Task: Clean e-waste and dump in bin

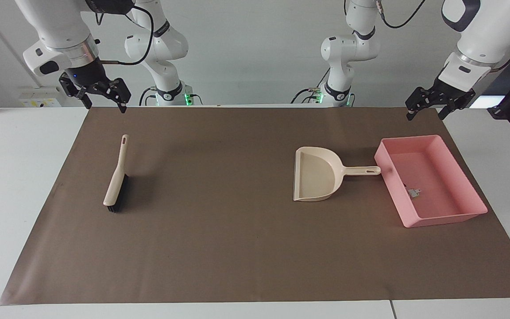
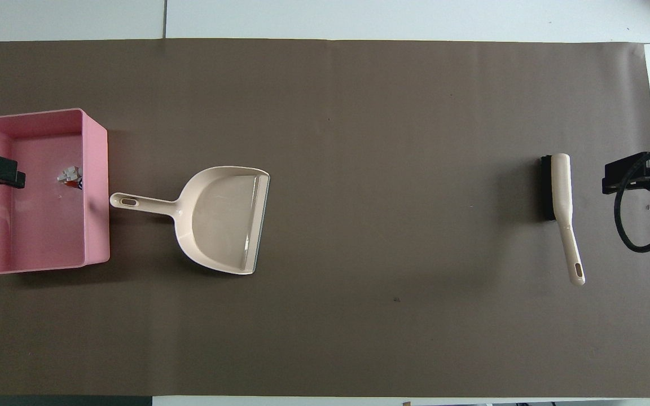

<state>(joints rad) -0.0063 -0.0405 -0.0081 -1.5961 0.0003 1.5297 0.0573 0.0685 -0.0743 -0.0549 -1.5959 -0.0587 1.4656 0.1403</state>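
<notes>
The e-waste is a whitish-grey part with a small dark bit beside it. It lies inside the pink bin at the left arm's end of the mat, close to the wall that faces the dustpan; the overhead view shows the e-waste too. My left gripper hangs open and empty in the air over the bin's end of the mat. My right gripper hangs open and empty over the mat's edge at the right arm's end, apart from the brush.
A beige dustpan lies empty on the brown mat beside the bin, its handle pointing at the bin wall. A beige brush with black bristles lies toward the right arm's end.
</notes>
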